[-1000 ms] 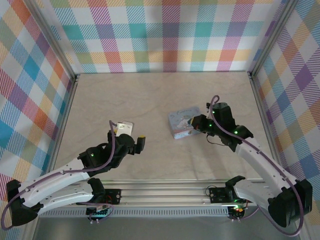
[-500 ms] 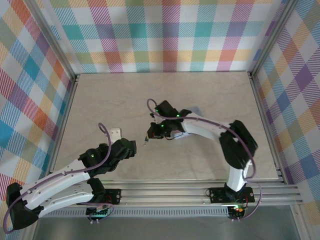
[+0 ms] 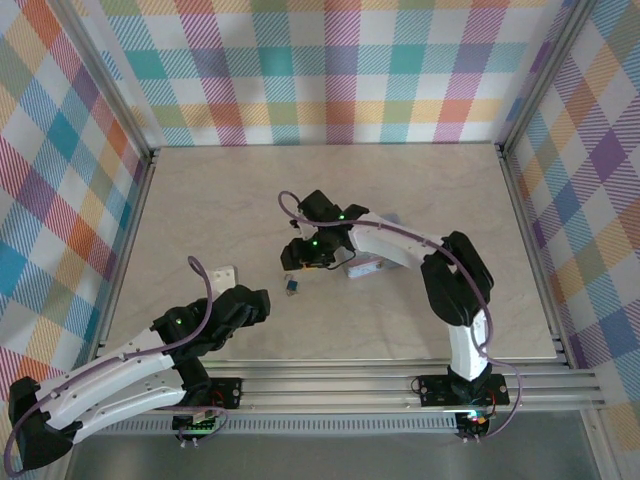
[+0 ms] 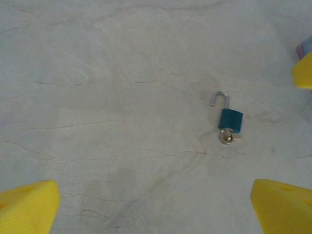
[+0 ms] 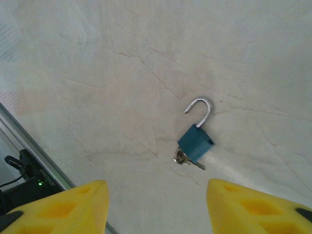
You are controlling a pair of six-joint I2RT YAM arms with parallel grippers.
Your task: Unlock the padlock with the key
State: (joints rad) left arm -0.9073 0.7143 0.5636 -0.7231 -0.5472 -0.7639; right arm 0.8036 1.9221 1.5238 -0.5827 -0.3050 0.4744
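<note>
From above, the padlock (image 3: 291, 286) lies flat on the tabletop (image 3: 420, 190), near the middle and a little left. The right pincer (image 3: 297, 262) hangs just beyond it, not touching, its arm reaching across from the right. That arm covers part of a pastel tin (image 3: 368, 266), which lies to the right of the padlock. Whether the tin's lid is on, or what it holds, cannot be told. The left pincer (image 3: 258, 298) sits lower left of the padlock, apart from it. In the left wrist view the padlock (image 4: 230, 120) lies alone on bare stone-patterned surface. Its shackle (image 4: 220, 99) is swung free at one end and the key (image 4: 226, 137) is in the bottom of the body. The left pincer (image 4: 156, 209) has its yellow fingertips (image 4: 27, 207) spread wide, holding nothing. In the right wrist view the padlock (image 5: 196, 141) lies tilted with its shackle (image 5: 200, 107) open and the key (image 5: 187, 160) in its base. The right pincer (image 5: 156, 204) is about half open and empty.
</note>
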